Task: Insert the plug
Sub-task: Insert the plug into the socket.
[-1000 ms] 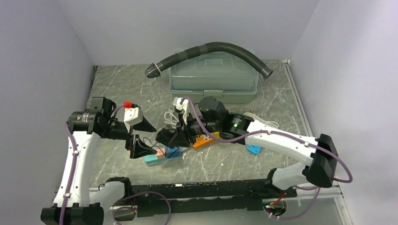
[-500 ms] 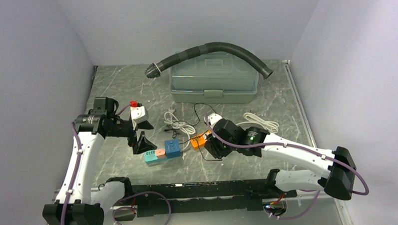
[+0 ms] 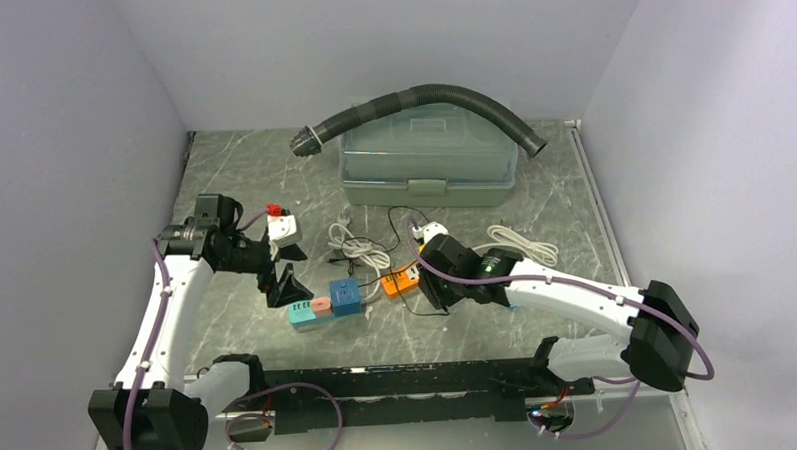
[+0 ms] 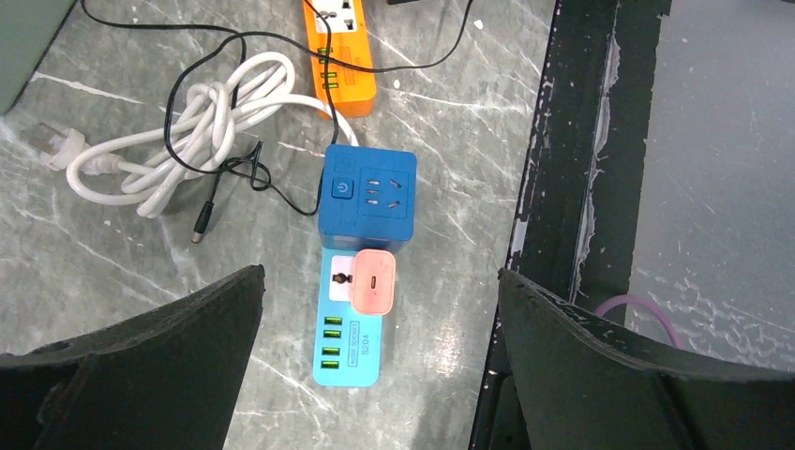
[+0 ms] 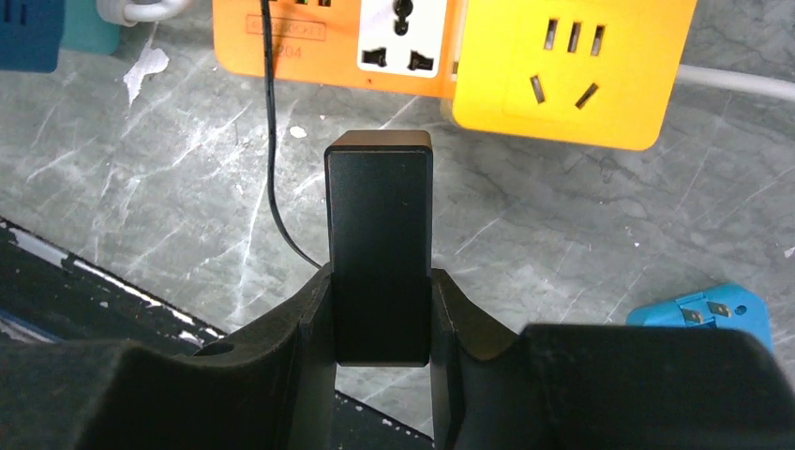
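**Right claw gripped the black plug, just short of the orange strip**

From where I stood, the right gripper (image 5: 380,281) was clenched on the black plug (image 5: 379,244). Its two fingers pinched the block's lower sides, and the plug's top end stuck out well past the fingertips. The plug hung low over the marble table (image 3: 558,309), close to the orange power strip (image 5: 328,42) but not touching it. It was roughly in line with the strip's universal socket. A yellow socket block (image 5: 572,75) sat against the strip's right end. A thin black cable (image 5: 270,141) ran across the strip and down over the stone, then vanished behind one finger. A blue plug (image 5: 712,314) lay prongs-up on the table near the right gripper.

The left gripper (image 4: 377,277) was spread wide with nothing in it, poised above the teal power strip (image 4: 349,352). A blue socket cube (image 4: 367,199) and a pink adapter (image 4: 373,281) sat on that strip, touching each other. A knotted white cable (image 4: 187,131) lay beside them, between the teal strip and the orange one.

At the back stood a grey lidded box (image 3: 427,164), with a black ribbed hose (image 3: 440,91) draped over it.
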Controlling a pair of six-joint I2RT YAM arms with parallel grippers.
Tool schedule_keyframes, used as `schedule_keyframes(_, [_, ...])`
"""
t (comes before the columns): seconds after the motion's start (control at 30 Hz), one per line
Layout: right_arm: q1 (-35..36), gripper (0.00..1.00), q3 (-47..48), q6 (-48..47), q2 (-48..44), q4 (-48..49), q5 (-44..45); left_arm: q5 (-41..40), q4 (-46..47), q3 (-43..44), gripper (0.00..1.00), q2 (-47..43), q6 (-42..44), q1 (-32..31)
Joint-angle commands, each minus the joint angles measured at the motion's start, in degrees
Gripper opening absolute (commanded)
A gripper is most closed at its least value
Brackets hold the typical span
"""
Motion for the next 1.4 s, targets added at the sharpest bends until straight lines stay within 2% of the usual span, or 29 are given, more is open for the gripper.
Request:
schedule_keyframes(0.0, [-0.4, 0.0, 3.0, -0.2, 2.2, 5.0, 0.8, 0.2, -0.4, -0.2, 0.99, -0.4, 2.4, -0.2])
schedule_keyframes(0.43, [-0.6, 0.0, 4.0, -0.4, 4.4, 8.1, 1.5, 1.0, -0.4, -0.2, 0.99, -1.1, 1.6, -0.1])
schedule_keyframes(1.37, [-2.1, 0.0, 5.7, -3.1, 7.9, 7.2, 0.9, 1.9, -1.1, -0.3, 0.99, -2.4, 1.3, -0.1])
